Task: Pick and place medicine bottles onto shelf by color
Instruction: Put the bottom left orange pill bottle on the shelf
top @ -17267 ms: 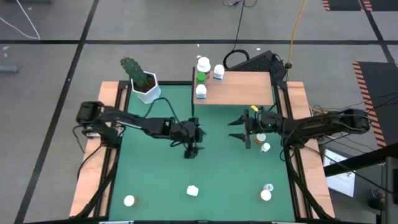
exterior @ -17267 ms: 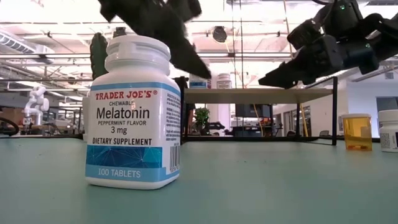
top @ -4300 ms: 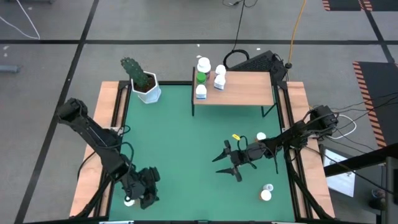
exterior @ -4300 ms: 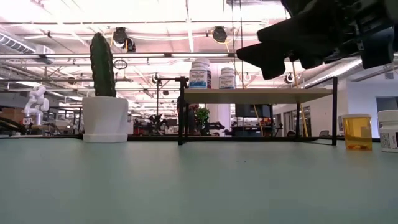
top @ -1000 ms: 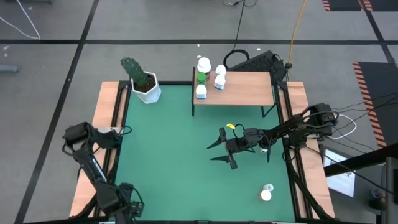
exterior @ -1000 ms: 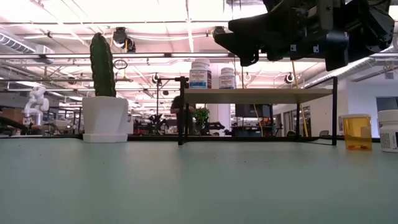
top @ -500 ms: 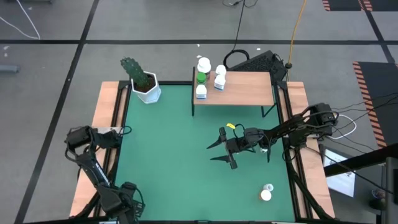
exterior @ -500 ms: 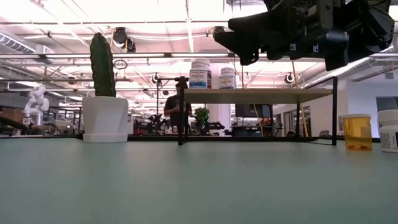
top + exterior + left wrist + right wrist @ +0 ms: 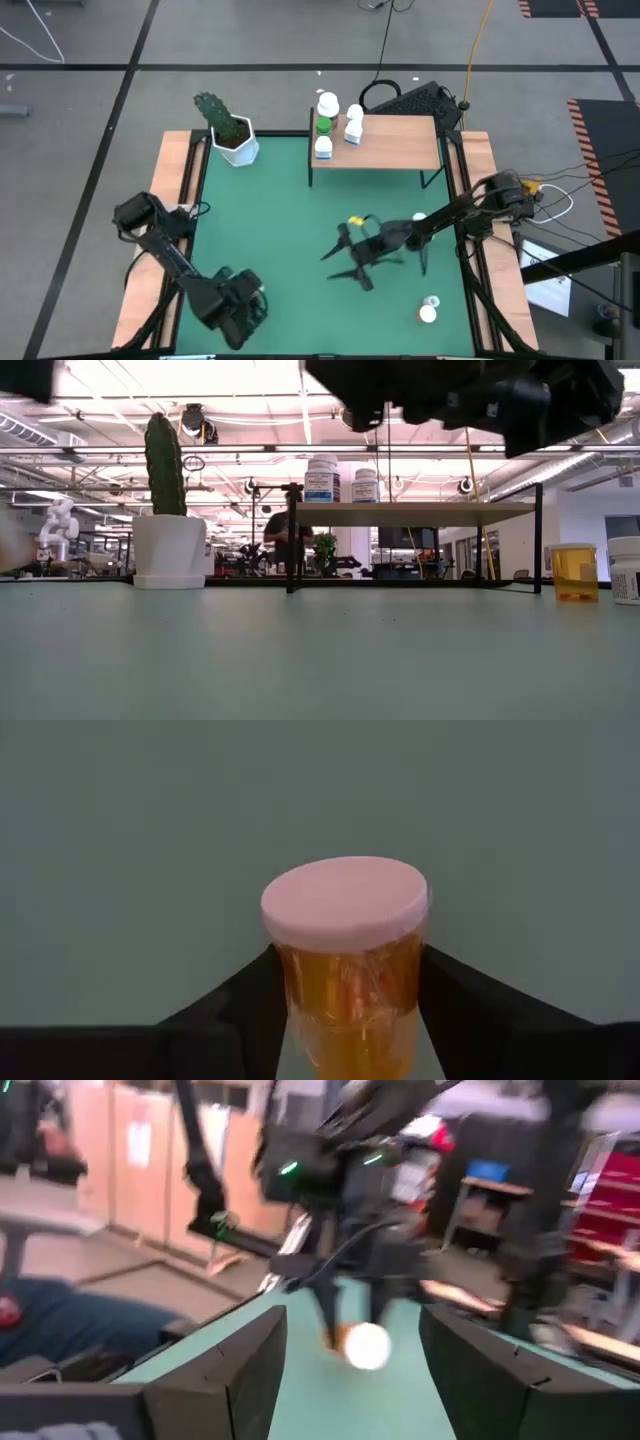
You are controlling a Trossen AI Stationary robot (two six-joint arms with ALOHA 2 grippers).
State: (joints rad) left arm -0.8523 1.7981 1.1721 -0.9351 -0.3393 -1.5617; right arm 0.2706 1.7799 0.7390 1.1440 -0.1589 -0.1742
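My left gripper (image 9: 238,308) is over the near-left part of the green mat, shut on an orange bottle (image 9: 345,980) with a pale cap. My right gripper (image 9: 335,262) hangs open above the mat's middle, facing the left arm; its wrist view shows that bottle's cap (image 9: 365,1345) between its spread fingers, farther off. The light-wood shelf (image 9: 395,143) stands at the far edge, with several white-capped bottles (image 9: 324,125) upright on its left end. Another white-capped bottle (image 9: 428,311) sits near the right near corner. An orange bottle (image 9: 574,572) and a white bottle (image 9: 626,570) stand at the mat's right side. My left gripper pinches the orange bottle's body (image 9: 345,1020), just below the cap, between its two fingers (image 9: 245,1010). The bottle sticks out past the fingertips, cap first. It is lifted clear of the mat.
A white hexagonal pot with a green cactus (image 9: 230,130) stands at the far-left corner. Wooden strips (image 9: 165,200) edge the mat on both sides. A person (image 9: 288,535) stands in the room beyond the shelf. Open mat lies between the two arms and before the shelf.
My left gripper, holding the bottle, has come up from the near-left corner and moved toward the table's right and middle. My right gripper, still open, has shifted toward the left and near edges, turning toward the left arm.
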